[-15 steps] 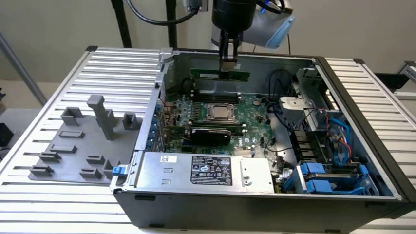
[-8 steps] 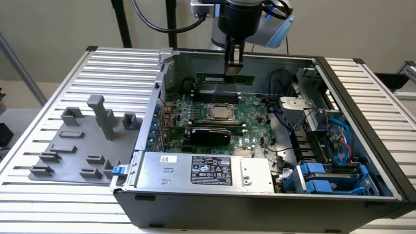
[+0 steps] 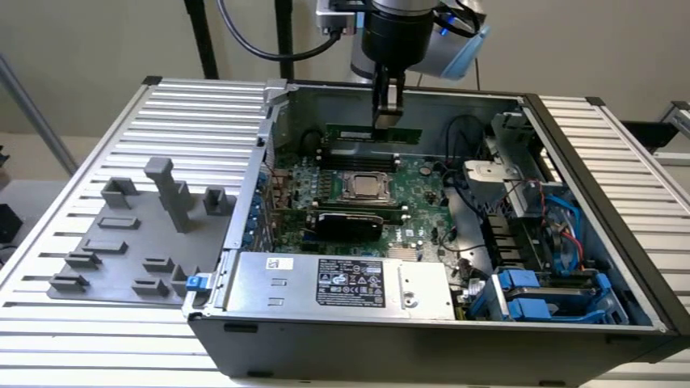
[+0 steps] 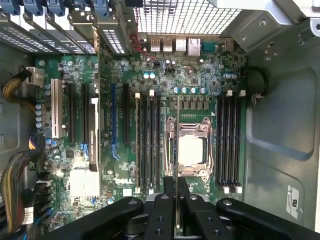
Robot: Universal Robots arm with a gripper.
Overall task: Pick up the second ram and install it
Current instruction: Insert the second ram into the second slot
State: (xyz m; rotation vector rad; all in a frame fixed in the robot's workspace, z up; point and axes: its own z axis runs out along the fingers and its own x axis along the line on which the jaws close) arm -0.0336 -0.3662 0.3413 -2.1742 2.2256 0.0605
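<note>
My gripper point(image 3: 389, 113) hangs over the back of the open computer case point(image 3: 248, 323), shut on the second ram point(image 3: 372, 132), a slim green stick held level and lengthwise above the motherboard point(image 3: 415, 202). In the wrist view the ram point(image 4: 177, 130) appears edge-on as a thin line running out from between my fingertips point(image 4: 169, 192), and it crosses the square CPU socket point(image 4: 192, 150). Rows of dark memory slots point(image 4: 150, 142) lie on one side of the socket and more slots point(image 4: 229, 140) on the other. The stick is above the board, not touching a slot.
A black oblong card point(image 3: 345, 222) sits in front of the CPU socket point(image 3: 364, 186). The power supply point(image 3: 339, 283) fills the case front. Blue drive bays point(image 3: 550, 295) and cables crowd the exterior view's right. A grey parts fixture point(image 3: 140, 234) lies outside on the exterior view's left.
</note>
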